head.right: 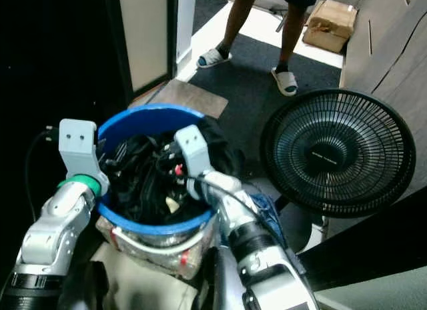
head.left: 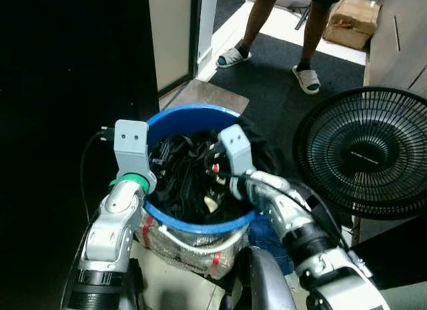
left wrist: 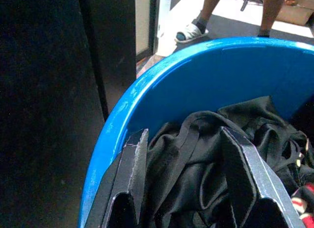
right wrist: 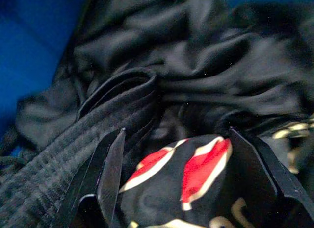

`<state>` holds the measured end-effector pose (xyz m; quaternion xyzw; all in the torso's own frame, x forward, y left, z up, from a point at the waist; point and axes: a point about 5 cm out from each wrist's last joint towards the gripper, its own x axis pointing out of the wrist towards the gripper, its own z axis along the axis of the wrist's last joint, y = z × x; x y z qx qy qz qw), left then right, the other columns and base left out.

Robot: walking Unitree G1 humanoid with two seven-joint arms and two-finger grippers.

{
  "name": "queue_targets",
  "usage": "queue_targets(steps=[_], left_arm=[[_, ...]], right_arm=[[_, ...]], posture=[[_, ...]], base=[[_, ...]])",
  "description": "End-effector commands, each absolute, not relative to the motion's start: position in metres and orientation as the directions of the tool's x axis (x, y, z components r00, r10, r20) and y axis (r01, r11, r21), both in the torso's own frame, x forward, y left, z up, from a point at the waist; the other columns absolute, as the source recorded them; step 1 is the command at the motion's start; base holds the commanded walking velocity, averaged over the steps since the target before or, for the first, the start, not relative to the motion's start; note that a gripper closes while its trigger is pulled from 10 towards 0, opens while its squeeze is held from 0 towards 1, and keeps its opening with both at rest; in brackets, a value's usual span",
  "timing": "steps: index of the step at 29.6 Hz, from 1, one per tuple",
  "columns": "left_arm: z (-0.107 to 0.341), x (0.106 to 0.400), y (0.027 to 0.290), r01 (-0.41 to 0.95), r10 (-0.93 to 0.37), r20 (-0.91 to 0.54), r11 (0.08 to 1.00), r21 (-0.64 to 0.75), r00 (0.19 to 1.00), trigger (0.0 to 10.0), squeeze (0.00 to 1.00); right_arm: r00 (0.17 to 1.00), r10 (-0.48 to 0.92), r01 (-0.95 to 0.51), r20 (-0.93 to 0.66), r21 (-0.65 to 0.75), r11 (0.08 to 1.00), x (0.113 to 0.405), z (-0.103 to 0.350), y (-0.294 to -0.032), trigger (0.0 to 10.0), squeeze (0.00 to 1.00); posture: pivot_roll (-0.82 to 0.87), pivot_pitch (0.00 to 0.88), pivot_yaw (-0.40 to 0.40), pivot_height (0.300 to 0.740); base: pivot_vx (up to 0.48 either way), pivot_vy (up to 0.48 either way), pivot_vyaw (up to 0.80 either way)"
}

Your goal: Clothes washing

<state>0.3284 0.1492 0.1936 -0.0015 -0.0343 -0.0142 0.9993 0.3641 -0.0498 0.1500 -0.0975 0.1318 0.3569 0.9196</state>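
Note:
A round blue laundry basket (head.left: 192, 112) sits right in front of me, filled with dark clothes (head.left: 181, 177). My left gripper (left wrist: 184, 135) hangs open just inside the basket's left rim (left wrist: 117, 125), its fingers (left wrist: 130, 174) resting over black fabric. From the right side my right gripper (right wrist: 177, 135) reaches into the pile. It is open, and a black garment with red and cream print (right wrist: 191, 179) lies between its fingers (right wrist: 110, 174) without being pinched. A thick ribbed waistband (right wrist: 98, 120) lies beside it.
A black floor fan (head.left: 367, 153) stands close on the right. A person's legs in sandals (head.left: 235, 55) stand ahead on the dark carpet, near a cardboard box (head.left: 351, 20). A dark panel fills the left. A clear plastic bundle (head.left: 193, 247) lies under the basket.

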Motion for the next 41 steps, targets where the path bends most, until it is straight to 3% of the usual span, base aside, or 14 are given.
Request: queue_targets(steps=[1,9,14,15,17,18,20,21,22,30,34,39,40,41], left_arm=[[0.174,0.325,0.151,0.014,-0.014,-0.031,1.0,-0.002,0.999,10.0,0.0],[0.176,0.324,0.143,0.05,-0.049,-0.032,0.999,0.004,0.998,10.0,0.0],[0.175,0.323,0.138,0.068,-0.068,-0.035,0.998,0.001,0.997,10.0,0.0],[0.175,0.323,0.136,0.072,-0.072,-0.036,0.997,0.0,0.997,10.0,0.0],[0.175,0.324,0.136,0.076,-0.076,-0.038,0.997,0.0,0.996,10.0,0.0],[0.176,0.324,0.135,0.081,-0.081,-0.039,0.997,0.0,0.996,10.0,0.0],[0.176,0.325,0.134,0.085,-0.084,-0.039,0.996,0.0,0.996,10.0,0.0],[0.176,0.326,0.134,0.089,-0.089,-0.039,0.996,0.001,0.995,10.0,0.0],[0.177,0.326,0.133,0.092,-0.092,-0.039,0.996,0.001,0.995,10.0,0.0],[0.178,0.327,0.13,0.101,-0.101,-0.036,0.995,0.003,0.994,10.0,0.0],[0.178,0.326,0.131,0.103,-0.102,-0.035,0.995,0.005,0.994,10.0,0.0],[0.178,0.325,0.131,0.104,-0.103,-0.037,0.995,0.008,0.994,10.0,0.0],[0.178,0.325,0.129,0.107,-0.106,-0.04,0.994,0.007,0.994,10.0,0.0],[0.178,0.325,0.129,0.107,-0.106,-0.04,0.994,0.007,0.994,10.0,0.0]], right_arm=[[0.65,0.637,-0.724,-0.415,-0.084,0.685,0.352,0.119,-0.048,10.0,0.0],[0.579,0.68,-0.8,-0.449,-0.152,0.58,0.331,0.11,-0.042,10.0,0.0],[0.606,0.67,-0.783,-0.428,-0.17,0.599,0.322,0.109,-0.046,10.0,0.0],[0.627,0.663,-0.767,-0.408,-0.178,0.616,0.322,0.111,-0.048,6.6,0.0],[0.651,0.656,-0.749,-0.382,-0.185,0.636,0.322,0.115,-0.05,6.6,0.0],[0.672,0.647,-0.732,-0.36,-0.189,0.655,0.324,0.118,-0.052,0.0,0.0],[0.683,0.642,-0.722,-0.348,-0.191,0.665,0.324,0.121,-0.053,0.0,0.0],[0.699,0.639,-0.709,-0.32,-0.198,0.676,0.326,0.126,-0.054,3.4,0.0],[0.725,0.633,-0.688,-0.272,-0.223,0.691,0.33,0.134,-0.054,10.0,0.0],[0.75,0.659,-0.649,-0.058,-0.254,0.717,0.337,0.179,-0.044,10.0,0.0],[0.732,0.681,-0.669,-0.009,-0.197,0.716,0.339,0.199,-0.041,10.0,0.0],[0.747,0.664,-0.649,-0.016,-0.235,0.724,0.347,0.214,-0.055,10.0,0.0],[0.793,0.607,-0.6,-0.056,-0.246,0.761,0.356,0.216,-0.075,10.0,0.0],[0.793,0.607,-0.6,-0.056,-0.246,0.761,0.356,0.216,-0.075,10.0,0.0]], posture=[[0.12,0.251,-0.091,0.561],[0.12,0.253,-0.077,0.561],[0.11,0.252,-0.071,0.561],[0.11,0.251,-0.068,0.561],[0.11,0.25,-0.062,0.561],[0.1,0.247,-0.06,0.561],[0.1,0.246,-0.059,0.561],[0.1,0.244,-0.057,0.561],[0.1,0.242,-0.054,0.561],[0.11,0.235,-0.051,0.561],[0.12,0.234,-0.048,0.561],[0.12,0.234,-0.046,0.561],[0.11,0.236,-0.043,0.561],[0.11,0.236,-0.043,0.561]], base=[[0.0,0.0,0.0],[0.0,0.0,0.0],[0.0,0.0,0.0],[0.0,0.0,0.0],[0.0,0.0,0.0],[0.0,0.0,0.0],[0.0,0.0,0.0],[0.0,0.0,0.0],[0.0,0.0,0.0],[0.0,0.0,0.0],[0.0,0.0,0.0],[0.0,0.0,0.0],[0.0,0.0,0.0],[0.0,0.0,0.0]])
